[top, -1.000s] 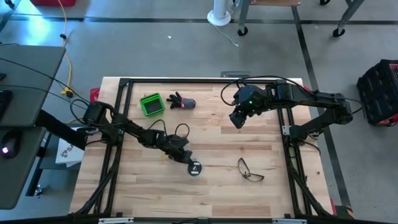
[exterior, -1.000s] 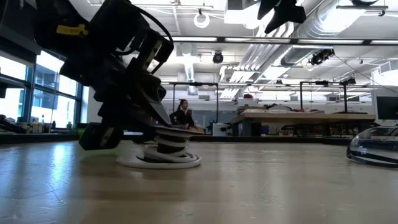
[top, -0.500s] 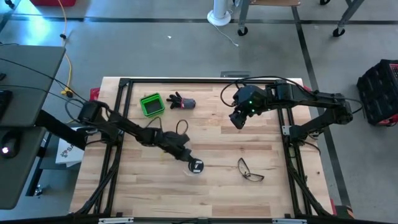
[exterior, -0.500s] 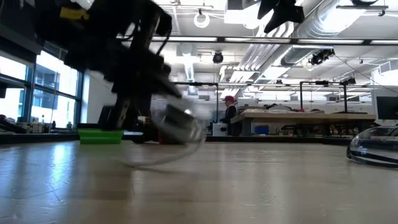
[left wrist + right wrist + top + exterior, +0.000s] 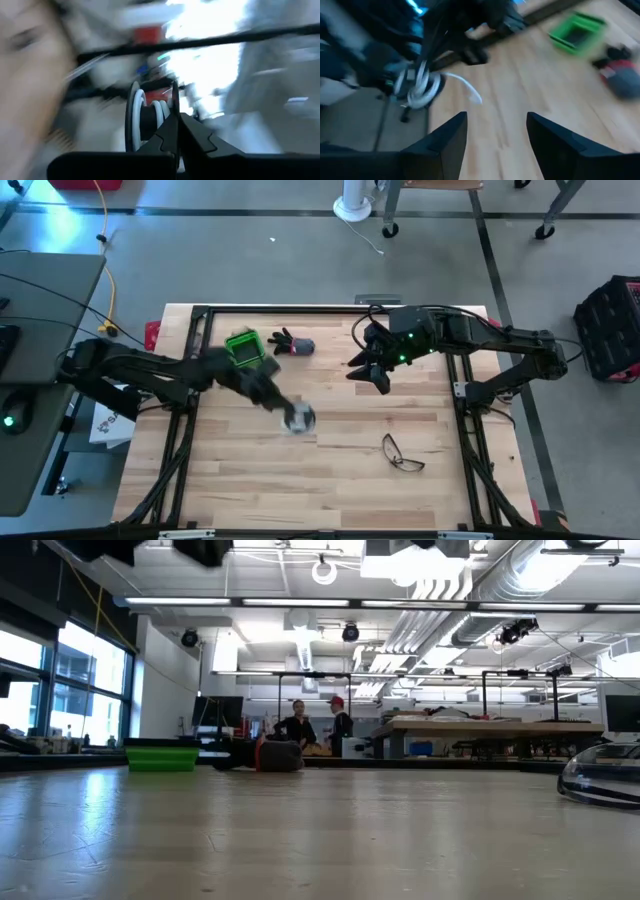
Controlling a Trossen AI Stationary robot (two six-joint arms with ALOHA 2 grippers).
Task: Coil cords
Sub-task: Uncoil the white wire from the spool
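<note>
High view has my left gripper (image 5: 283, 412) up over the middle of the counter (image 5: 330, 480), jaws clamped tight on the reel (image 5: 298, 418) with the white cord (image 5: 292, 423) wound around it, so the whole thing is off the wood. My left wrist view backs that up: the reel (image 5: 145, 122) sits right in front of my pinched-together fingers (image 5: 192, 135), white cord (image 5: 160, 111) loops showing between its rims, everything behind it a smear. My right gripper (image 5: 368, 375) hangs over the far right part of the counter, well apart from the reel, jaws spread wide with nothing in them. From my right wrist view I can see the cord (image 5: 422, 85) bundle dangling under the other arm, one loose end curling out over the wood. Also on the counter: a green tray (image 5: 243, 347) near the far left, a small dark glove (image 5: 290, 343) beside it, and a pair of glasses (image 5: 402, 452) toward the near right.
</note>
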